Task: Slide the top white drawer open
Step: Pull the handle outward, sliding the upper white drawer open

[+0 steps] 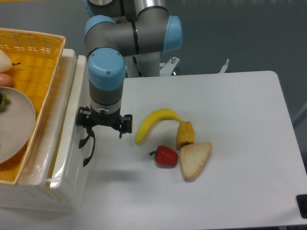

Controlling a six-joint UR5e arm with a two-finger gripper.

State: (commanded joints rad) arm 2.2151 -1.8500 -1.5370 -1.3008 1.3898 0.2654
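Note:
The white cabinet stands at the left table edge, seen from above. The top white drawer (71,115) shows its front panel and rim beside the basket, and it looks slid a little way out. Its curved black handle (89,149) juts toward the table. My gripper (104,131) points straight down just beyond the handle's far end. Its jaws stand apart and open, with the left fingertip (88,130) close to the handle's top. It holds nothing. I cannot make out the lower drawer from this angle.
A yellow wicker basket (41,62) sits on top of the cabinet with a grey plate (14,124) and some fruit in it. On the table to the right lie a banana (154,122), a yellow pepper (185,134), a red pepper (166,155) and a bread slice (194,159).

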